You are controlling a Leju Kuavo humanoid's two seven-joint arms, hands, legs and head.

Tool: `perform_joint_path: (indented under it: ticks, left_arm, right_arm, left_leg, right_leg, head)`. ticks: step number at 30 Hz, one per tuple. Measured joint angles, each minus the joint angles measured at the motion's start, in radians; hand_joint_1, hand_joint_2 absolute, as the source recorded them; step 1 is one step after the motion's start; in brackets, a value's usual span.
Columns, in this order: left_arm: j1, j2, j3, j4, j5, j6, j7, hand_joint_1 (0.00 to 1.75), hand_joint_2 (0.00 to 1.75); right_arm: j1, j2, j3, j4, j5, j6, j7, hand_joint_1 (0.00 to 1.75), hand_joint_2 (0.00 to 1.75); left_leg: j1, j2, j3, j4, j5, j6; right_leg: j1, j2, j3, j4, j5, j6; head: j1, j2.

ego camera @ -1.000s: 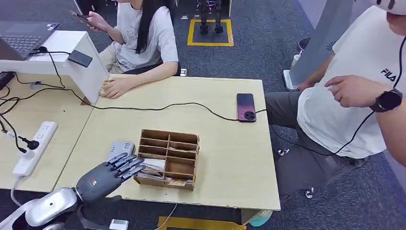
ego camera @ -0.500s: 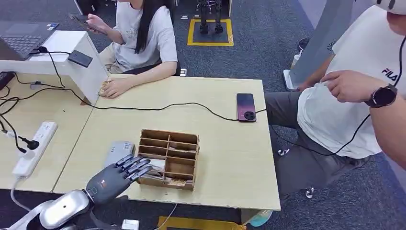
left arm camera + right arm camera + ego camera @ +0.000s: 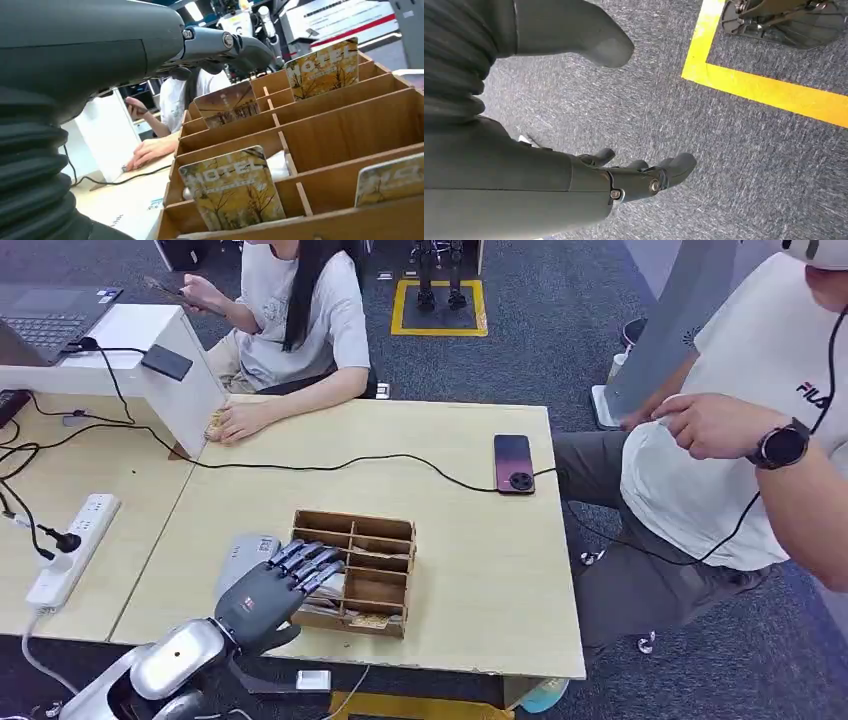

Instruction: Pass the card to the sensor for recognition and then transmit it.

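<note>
Left hand hides organizer's near-left compartments; rightmost card cut by edge.

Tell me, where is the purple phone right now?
In the head view the phone lies flat near the table's far right edge, on the black cable, beyond the wooden card box.

My left hand over card box
Hotel cards upright in slots; fingers empty.

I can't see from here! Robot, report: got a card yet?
Left hand open, fingers over wooden card box, no card held. Right hand hangs over floor, holding nothing. Hotel card in slot, nothing blocking.
</note>
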Motion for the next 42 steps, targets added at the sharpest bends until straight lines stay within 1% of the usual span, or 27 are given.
perform_joint_path:
  ticks: [4, 9, 17, 18, 19, 28, 42]
  left_arm:
    - [-0.004, -0.01, 0.0, 0.019, 0.0, -0.003, 0.007, 0.0, 1.75]
    - [-0.002, -0.01, 0.0, 0.035, 0.0, -0.018, 0.009, 0.0, 1.75]
    - [-0.001, -0.002, 0.0, 0.042, -0.002, -0.019, 0.01, 0.0, 1.75]
    - [-0.001, 0.0, 0.0, 0.042, -0.002, -0.022, 0.01, 0.24, 1.75]
    - [-0.001, 0.003, 0.0, 0.042, -0.002, -0.025, 0.01, 1.75, 1.75]
    - [-0.006, 0.045, 0.002, 0.033, 0.022, -0.041, -0.003, 1.75, 1.75]
    - [0.01, 0.085, 0.007, 0.013, 0.055, -0.042, -0.011, 1.75, 1.75]
  right_arm:
    - [0.0, 0.0, 0.0, 0.0, 0.0, 0.0, 0.0, 0.0, 1.75]
    - [0.0, 0.0, 0.0, 0.0, 0.0, 0.003, 0.005, 0.0, 1.75]
    - [0.0, 0.0, 0.0, 0.0, 0.0, 0.003, 0.003, 0.0, 1.75]
    - [0.0, 0.0, 0.0, 0.0, 0.0, 0.003, 0.002, 0.0, 1.75]
    - [0.0, 0.0, 0.0, 0.0, 0.0, 0.003, 0.0, 0.0, 1.75]
    - [0.0, 0.0, 0.0, 0.0, 0.0, 0.003, 0.0, 0.0, 1.75]
    - [0.001, 0.0, 0.0, 0.001, 0.0, 0.003, 0.003, 0.0, 1.75]
  left_leg:
    - [0.0, 0.0, 0.0, 0.0, 0.0, 0.0]
    - [0.0, 0.0, 0.0, 0.0, 0.0, 0.0]
    - [0.0, 0.0, 0.0, 0.0, 0.0, 0.0]
    - [0.0, 0.0, 0.0, 0.0, 0.0, 0.0]
    - [0.0, 0.0, 0.0, 0.0, 0.0, 0.0]
    - [0.0, 0.0, 0.002, 0.0, 0.0, -0.001]
    - [0.0, 0.0, 0.002, 0.0, 0.001, -0.002]
  right_leg:
    - [0.0, 0.0, 0.0, 0.0, 0.0, 0.0]
    - [0.0, 0.0, 0.0, 0.0, 0.0, 0.0]
    - [0.0, 0.0, 0.0, 0.0, 0.0, 0.0]
    - [0.0, 0.0, 0.0, 0.0, 0.0, 0.0]
    - [0.0, 0.0, 0.0, 0.0, 0.0, 0.0]
    - [0.0, 0.0, 0.002, 0.0, 0.0, 0.0]
    - [0.0, 0.0, 0.002, 0.001, 0.001, -0.002]
  head:
    - [0.0, 0.0]
    - [0.0, 0.0]
    - [0.0, 0.0]
    - [0.0, 0.0]
    - [0.0, 0.0]
    - [0.0, 0.0]
    - [0.0, 0.0]
